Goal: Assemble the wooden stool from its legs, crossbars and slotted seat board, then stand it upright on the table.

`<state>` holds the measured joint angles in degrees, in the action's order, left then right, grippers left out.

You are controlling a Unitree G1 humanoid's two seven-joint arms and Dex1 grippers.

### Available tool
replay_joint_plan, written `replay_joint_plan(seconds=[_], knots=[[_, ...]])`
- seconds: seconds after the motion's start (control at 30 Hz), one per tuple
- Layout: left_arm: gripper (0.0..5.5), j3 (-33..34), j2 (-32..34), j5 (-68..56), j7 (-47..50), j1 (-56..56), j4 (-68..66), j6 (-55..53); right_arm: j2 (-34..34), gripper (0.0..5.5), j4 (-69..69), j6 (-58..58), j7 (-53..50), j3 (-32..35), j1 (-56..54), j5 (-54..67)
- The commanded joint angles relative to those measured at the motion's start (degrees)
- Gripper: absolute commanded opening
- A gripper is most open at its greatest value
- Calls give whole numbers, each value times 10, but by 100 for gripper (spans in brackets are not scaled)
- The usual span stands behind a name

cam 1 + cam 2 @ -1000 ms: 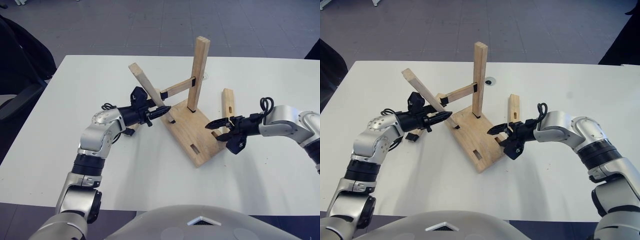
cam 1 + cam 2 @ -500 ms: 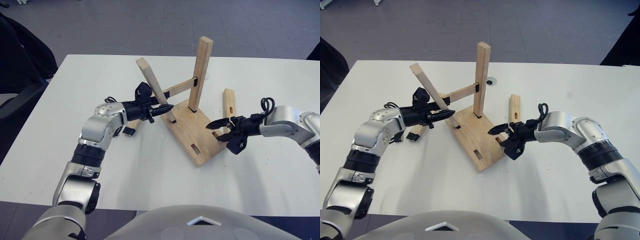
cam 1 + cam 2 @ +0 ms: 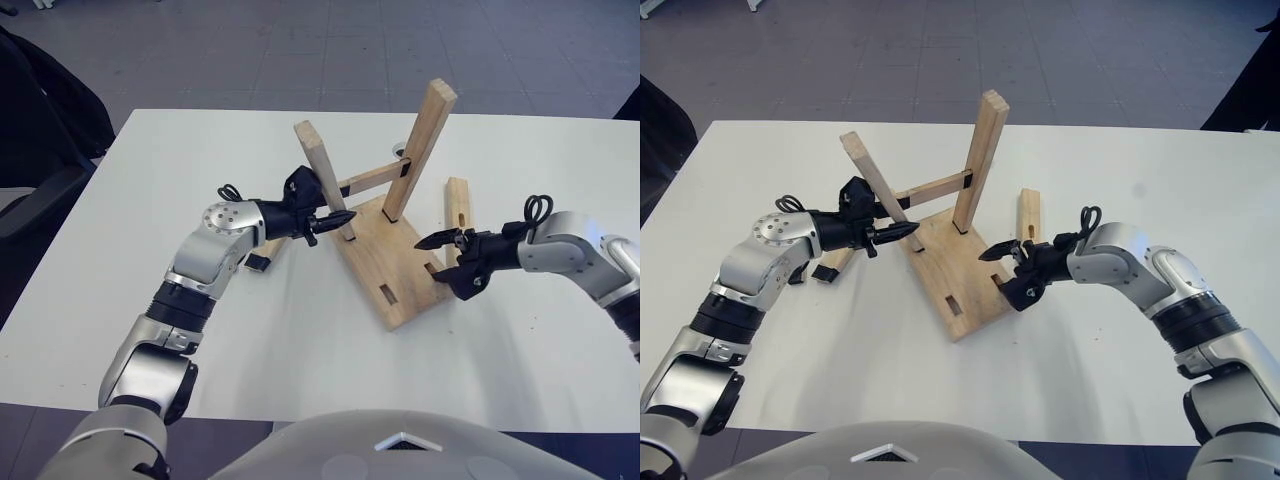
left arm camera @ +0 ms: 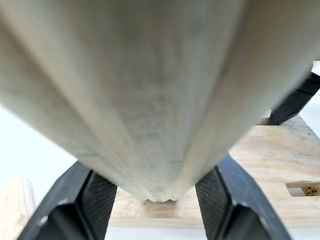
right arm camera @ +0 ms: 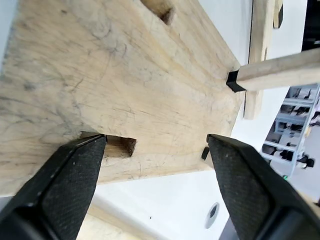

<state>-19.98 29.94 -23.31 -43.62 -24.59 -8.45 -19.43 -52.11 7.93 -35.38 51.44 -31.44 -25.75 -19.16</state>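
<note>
The slotted seat board (image 3: 385,262) lies on the table with a tall leg (image 3: 422,140) standing in it, leaning right. A crossbar (image 3: 370,180) joins that leg to a second leg (image 3: 318,170), whose foot meets the board's left corner. My left gripper (image 3: 335,218) is shut on this second leg low down; its fingers (image 4: 95,200) press both sides of it. My right gripper (image 3: 442,258) is open, and its fingers (image 5: 65,185) straddle the board's right edge beside a slot (image 5: 120,146). A loose leg (image 3: 457,205) lies just behind it.
Another wooden piece with a black end (image 3: 262,255) lies on the table under my left forearm. The white table (image 3: 300,350) has free room in front and on the right. A small round hole (image 3: 984,160) sits in the tabletop behind the stool.
My left gripper has swung its leg upright and rightward. The tall leg and crossbar have tipped right with it. My right gripper has edged a little up the board's edge.
</note>
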Motion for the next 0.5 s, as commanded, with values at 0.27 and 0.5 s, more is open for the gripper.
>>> replay_joint_plan(seconds=[0.27, 0.5], knots=[[205, -57, 24, 78, 27, 92, -127, -135, 48, 370, -219, 286, 57, 91, 34, 187], [205, -38, 10, 31, 5, 67, -146, -190, 141, 370, -245, 452, -8, 147, -12, 265]])
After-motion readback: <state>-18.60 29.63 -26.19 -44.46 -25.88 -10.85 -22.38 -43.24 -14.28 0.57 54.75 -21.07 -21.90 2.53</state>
